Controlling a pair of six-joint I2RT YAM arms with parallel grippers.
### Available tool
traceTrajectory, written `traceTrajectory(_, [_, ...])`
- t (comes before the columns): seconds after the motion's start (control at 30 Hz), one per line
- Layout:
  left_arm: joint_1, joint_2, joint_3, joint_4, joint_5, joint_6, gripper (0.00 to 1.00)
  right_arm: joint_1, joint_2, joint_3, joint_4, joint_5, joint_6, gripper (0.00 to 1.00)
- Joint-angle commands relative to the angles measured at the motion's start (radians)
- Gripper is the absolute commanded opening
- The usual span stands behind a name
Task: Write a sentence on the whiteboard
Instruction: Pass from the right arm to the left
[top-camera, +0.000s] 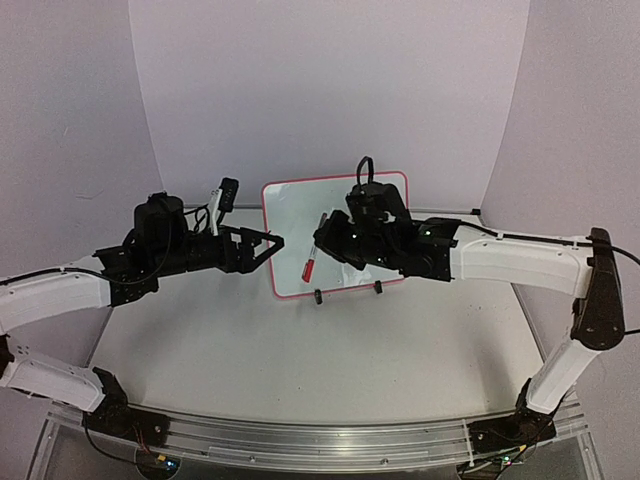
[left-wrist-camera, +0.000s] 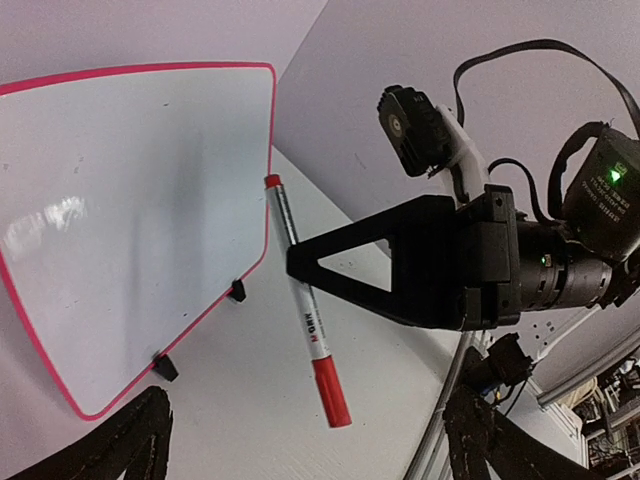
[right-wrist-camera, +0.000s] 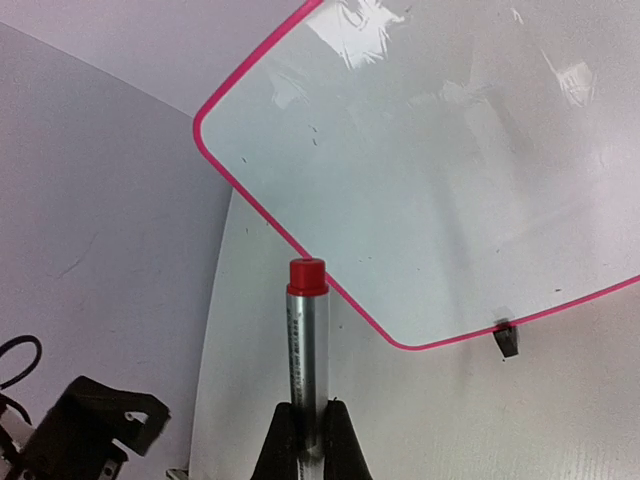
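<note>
Right claw clamps marker before the blank whiteboard, upright mid-tabletop. Left claw wide, nr it. Prob best: pinch red cap square, pull straight along barrel.

Glossy whiteboard catching glare, smooth pink plastic frame; marker with shiny silvery barrel and red plastic cap; tabletop looks matt

Upright whiteboard blocks rear, marker across its front
</note>
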Motion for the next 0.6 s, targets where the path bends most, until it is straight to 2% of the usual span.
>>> traceTrajectory(0.0, [-0.027,0.096,0.072,0.147,0.125,-0.035,0.95,0.011,0.027,0.026,0.158,0.057,0.021,0.00])
traceTrajectory(0.13, [-0.042,0.165,0.096,0.155,0.134,-0.055,0.92,0.025,0.017,0.012,0.237,0.079,0.019,0.00])
traceTrajectory(0.33, [-0.046,0.226,0.125,0.179,0.165,-0.068,0.54,0.028,0.017,0.009,0.261,0.095,0.026,0.00])
traceTrajectory(0.37, [-0.046,0.229,0.126,0.182,0.167,-0.068,0.53,0.029,0.018,0.008,0.263,0.095,0.027,0.00])
traceTrajectory(0.4, [-0.047,0.244,0.135,0.193,0.179,-0.074,0.46,0.028,0.020,0.008,0.268,0.094,0.030,0.00])
traceTrajectory(0.47, [-0.047,0.255,0.144,0.205,0.189,-0.078,0.37,0.028,0.021,0.005,0.272,0.095,0.030,0.00])
traceTrajectory(0.5, [-0.047,0.257,0.147,0.206,0.189,-0.079,0.36,0.029,0.020,0.004,0.274,0.095,0.030,0.00])
traceTrajectory(0.57, [-0.048,0.265,0.152,0.208,0.190,-0.078,0.27,0.028,0.017,0.000,0.279,0.098,0.030,0.00])
